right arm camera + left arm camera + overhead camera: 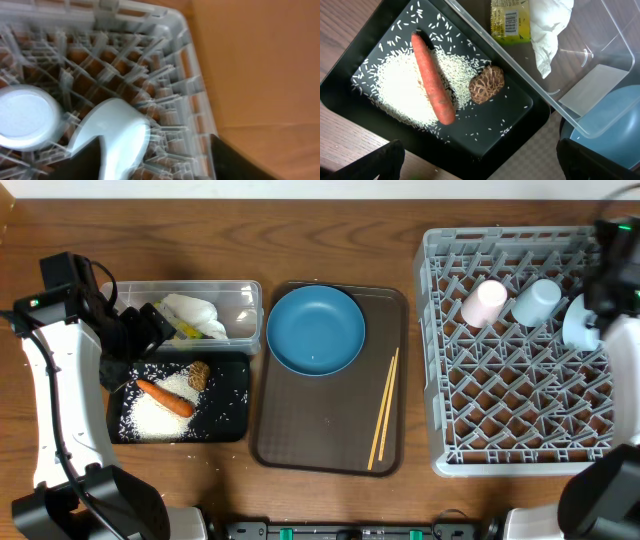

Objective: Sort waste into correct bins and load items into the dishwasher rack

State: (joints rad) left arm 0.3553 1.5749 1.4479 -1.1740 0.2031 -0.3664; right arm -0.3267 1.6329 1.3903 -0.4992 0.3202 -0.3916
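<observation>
Overhead | wooden table carries grey rack | my left gripper hangs over black tray, fingers spread | my right gripper above grey rack, released.

A dark brown serving tray, rectangular with rounded corners and a low raised rim, lies flat near the middle of a wooden table. Its longer sides run from the near edge toward the far edge. The tabletop is warm mid-brown, with grain running left to right.
</observation>
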